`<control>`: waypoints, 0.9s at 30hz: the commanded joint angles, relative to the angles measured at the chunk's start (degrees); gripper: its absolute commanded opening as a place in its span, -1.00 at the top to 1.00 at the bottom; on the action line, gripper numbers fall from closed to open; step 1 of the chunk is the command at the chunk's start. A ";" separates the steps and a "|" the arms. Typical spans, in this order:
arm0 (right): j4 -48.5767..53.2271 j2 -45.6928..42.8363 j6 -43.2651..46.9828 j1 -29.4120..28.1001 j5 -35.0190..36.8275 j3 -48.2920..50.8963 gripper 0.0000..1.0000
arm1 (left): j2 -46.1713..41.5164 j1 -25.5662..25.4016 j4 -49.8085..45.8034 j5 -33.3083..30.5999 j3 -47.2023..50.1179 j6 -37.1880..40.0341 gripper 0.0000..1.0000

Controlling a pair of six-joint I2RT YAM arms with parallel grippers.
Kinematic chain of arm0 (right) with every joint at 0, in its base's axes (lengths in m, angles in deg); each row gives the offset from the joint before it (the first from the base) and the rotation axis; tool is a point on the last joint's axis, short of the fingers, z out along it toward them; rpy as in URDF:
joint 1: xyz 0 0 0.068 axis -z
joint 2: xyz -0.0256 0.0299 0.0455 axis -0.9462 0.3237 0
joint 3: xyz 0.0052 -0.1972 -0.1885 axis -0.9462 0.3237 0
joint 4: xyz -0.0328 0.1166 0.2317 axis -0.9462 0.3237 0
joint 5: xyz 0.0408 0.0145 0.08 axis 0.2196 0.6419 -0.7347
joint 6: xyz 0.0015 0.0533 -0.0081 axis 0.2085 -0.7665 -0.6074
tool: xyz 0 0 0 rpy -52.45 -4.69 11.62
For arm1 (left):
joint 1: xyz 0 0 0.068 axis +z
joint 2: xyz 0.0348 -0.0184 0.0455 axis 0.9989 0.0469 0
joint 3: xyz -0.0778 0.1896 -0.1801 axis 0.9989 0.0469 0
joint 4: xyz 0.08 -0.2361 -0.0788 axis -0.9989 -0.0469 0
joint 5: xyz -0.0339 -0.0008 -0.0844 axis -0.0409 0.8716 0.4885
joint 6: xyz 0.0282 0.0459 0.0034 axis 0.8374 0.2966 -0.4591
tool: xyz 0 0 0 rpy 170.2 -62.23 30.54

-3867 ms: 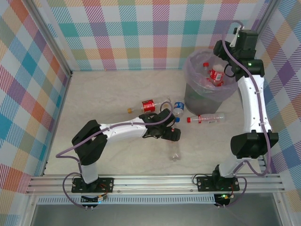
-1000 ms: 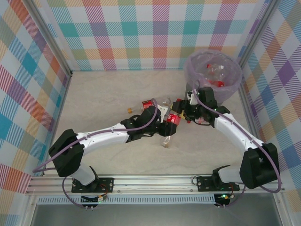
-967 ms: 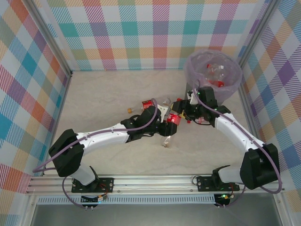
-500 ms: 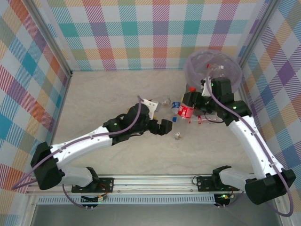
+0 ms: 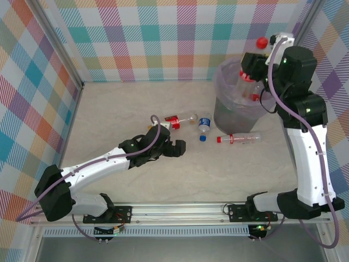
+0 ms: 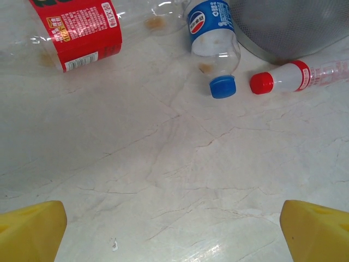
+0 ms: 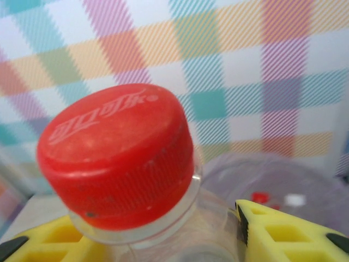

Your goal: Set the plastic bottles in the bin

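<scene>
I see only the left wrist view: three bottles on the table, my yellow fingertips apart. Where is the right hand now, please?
Observer: The right hand is raised above the bin, shut on a red-capped bottle.
Operator: Does the bin hold bottles already?
Observer: Yes, at least one bottle inside, with red on it.
Operator: The clear bottle at my frame's edge, how does it lie?
Observer: Flat before the bin, its base toward the robot's right.
</scene>
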 commanded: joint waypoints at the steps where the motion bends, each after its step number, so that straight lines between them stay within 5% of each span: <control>1: -7.72 2.02 3.76 2.59 7.74 -1.08 0.24 | -1.67 0.36 -1.64 -2.72 -0.08 -1.92 -0.99; 7: -16.34 6.22 -0.05 8.86 1.91 3.20 0.23 | -1.90 0.43 -1.46 -4.23 0.11 -1.33 -0.99; 14: -21.55 12.54 -3.01 9.47 -7.12 2.20 0.23 | -0.70 0.40 -0.62 -4.06 -0.31 -1.24 -0.99; 27: -10.64 21.67 -1.18 9.54 -7.84 -5.69 0.17 | -0.90 0.45 -0.08 -4.63 1.03 -1.12 -0.99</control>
